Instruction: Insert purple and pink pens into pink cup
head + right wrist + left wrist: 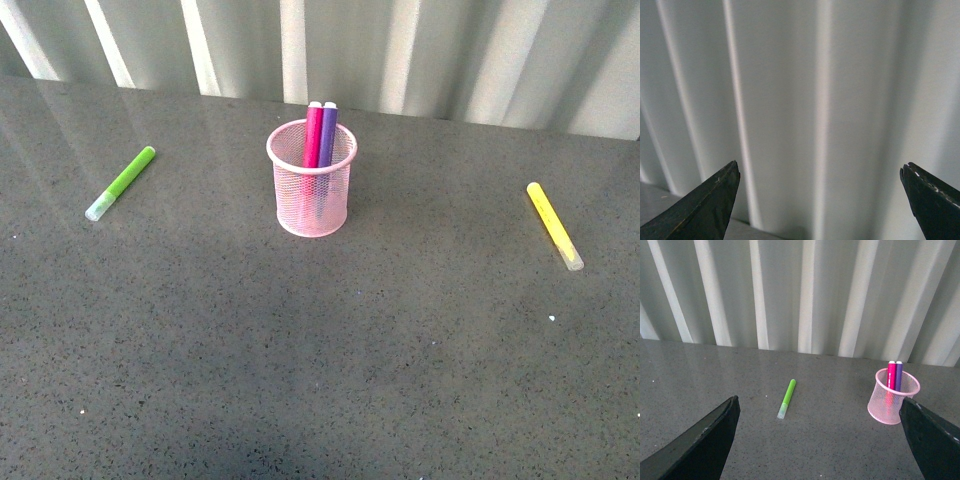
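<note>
Your pink pen point(313, 138) and purple pen point(328, 136) stand nearly upright in the pink cup point(312, 200), leaning slightly back; both jaws spread wide, empty

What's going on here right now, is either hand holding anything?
Neither. The pink pen and purple pen both stand in the pink cup in the middle of the table, so the job looks done. The left hand is open and empty, looking at the cup and the green marker lying flat. The right hand is open too, facing the ribbed wall. The yellow marker lies untouched on the other side of the cup.
</note>
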Tool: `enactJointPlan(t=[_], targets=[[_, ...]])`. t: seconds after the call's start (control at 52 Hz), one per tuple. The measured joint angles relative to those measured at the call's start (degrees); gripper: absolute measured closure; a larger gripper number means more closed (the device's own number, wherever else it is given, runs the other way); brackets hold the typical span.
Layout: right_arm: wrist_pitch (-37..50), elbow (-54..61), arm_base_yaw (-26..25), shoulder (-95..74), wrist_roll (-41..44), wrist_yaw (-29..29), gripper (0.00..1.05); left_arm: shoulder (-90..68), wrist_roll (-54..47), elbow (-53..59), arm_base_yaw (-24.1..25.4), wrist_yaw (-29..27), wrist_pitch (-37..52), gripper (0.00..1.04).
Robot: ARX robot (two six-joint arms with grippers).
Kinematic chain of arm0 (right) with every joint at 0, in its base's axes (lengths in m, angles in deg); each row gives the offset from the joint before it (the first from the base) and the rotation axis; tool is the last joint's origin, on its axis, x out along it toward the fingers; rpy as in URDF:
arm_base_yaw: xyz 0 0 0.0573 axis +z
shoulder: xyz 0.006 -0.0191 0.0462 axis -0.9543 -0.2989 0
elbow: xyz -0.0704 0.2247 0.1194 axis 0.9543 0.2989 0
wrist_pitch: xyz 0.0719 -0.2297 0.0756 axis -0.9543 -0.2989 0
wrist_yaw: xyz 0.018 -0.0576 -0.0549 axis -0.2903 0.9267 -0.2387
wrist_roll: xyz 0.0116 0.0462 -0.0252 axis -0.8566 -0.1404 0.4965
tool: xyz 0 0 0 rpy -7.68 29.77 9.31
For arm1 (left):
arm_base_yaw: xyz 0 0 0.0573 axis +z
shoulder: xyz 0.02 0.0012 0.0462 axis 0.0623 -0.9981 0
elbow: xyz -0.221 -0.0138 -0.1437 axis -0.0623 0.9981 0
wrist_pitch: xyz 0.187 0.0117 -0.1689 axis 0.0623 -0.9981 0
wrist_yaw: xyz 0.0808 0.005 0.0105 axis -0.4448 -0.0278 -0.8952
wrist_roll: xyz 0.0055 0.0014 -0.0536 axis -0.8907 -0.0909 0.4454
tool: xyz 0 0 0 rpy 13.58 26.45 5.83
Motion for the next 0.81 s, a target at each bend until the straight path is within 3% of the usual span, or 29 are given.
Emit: enactJointPlan(t=[0.192, 0.384, 0.48, 0.576, 0.634, 0.807], targets=[[6.49, 16.83, -8.66, 15.72, 13.68, 0.28, 0.07, 0.00, 0.00, 0.00, 0.00, 0.00, 0.00, 0.07], [6.19, 27.36, -17.70, 23.96, 18.84, -4.90, 0.07, 0.00, 0.00, 0.00, 0.00, 0.00, 0.00, 0.07], [1.33, 29.38, -20.22, 28.59, 17.51, -5.38, 0.10, 0.00, 0.00, 0.00, 0.00, 0.00, 0.00, 0.07], [-15.10, 31.15, -20.24, 37.59, 9.60, -3.93, 0.25, 0.00, 0.00, 0.00, 0.00, 0.02, 0.00, 0.07], [-19.87, 33.88, -20.13, 42.03, 6.62, -3.76, 0.34, 0.00, 0.00, 0.00, 0.00, -0.04, 0.00, 0.07], [-22.21, 41.46, -18.47, 50.95, 2.69, -1.99, 0.70, 0.07, 0.00, 0.00, 0.00, 0.00, 0.00, 0.07]])
